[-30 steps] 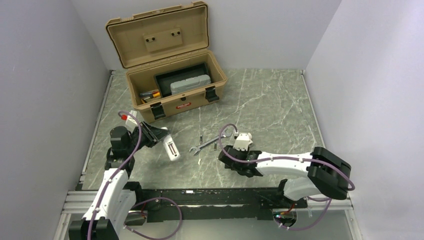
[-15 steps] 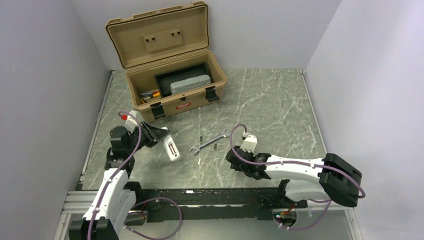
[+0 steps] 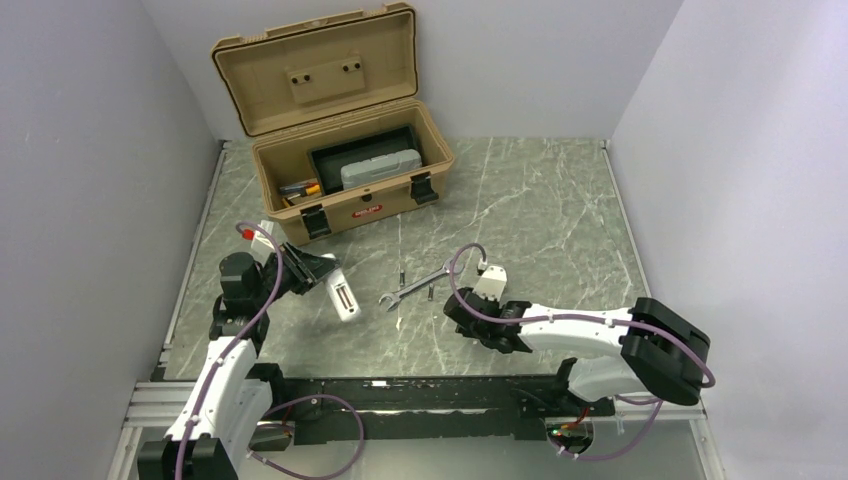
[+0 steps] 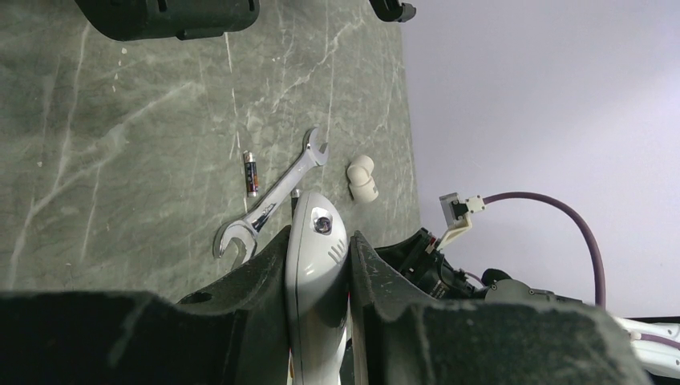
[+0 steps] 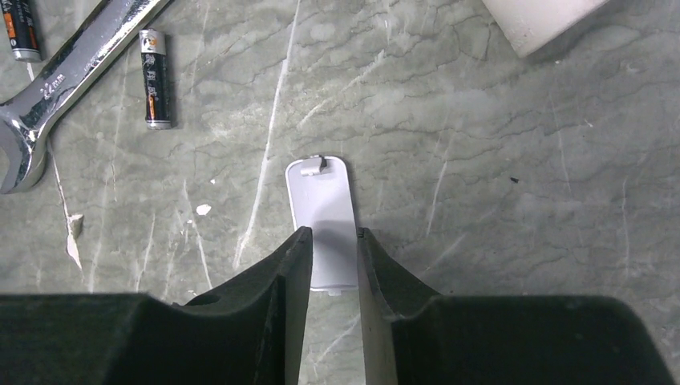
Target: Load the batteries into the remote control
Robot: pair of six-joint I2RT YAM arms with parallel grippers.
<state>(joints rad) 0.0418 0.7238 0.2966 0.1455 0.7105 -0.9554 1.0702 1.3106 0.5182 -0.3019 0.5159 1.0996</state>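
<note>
My left gripper (image 3: 318, 270) is shut on the remote control (image 3: 341, 298), a slim white bar held well above the table, dark recess up. In the left wrist view the remote control (image 4: 317, 257) sits clamped between both pads of that gripper (image 4: 319, 233). My right gripper (image 5: 333, 233) points down over a flat white battery cover (image 5: 321, 192) on the table. Its jaws stand narrowly apart above the cover, the left finger overlapping its edge. Two batteries (image 5: 156, 79) (image 5: 20, 32) lie beside the wrench, seen from above as battery (image 3: 401, 273) and battery (image 3: 431, 292).
A silver wrench (image 3: 418, 286) lies between the arms. A small white curved piece (image 4: 363, 178) sits just beyond it. An open tan toolbox (image 3: 340, 120) stands at the back left, holding a grey case and small tools. Grey walls close in both sides.
My right arm swung a little right, then back left over the cover, and its jaws narrowed. The left arm and the remote control have not moved.
</note>
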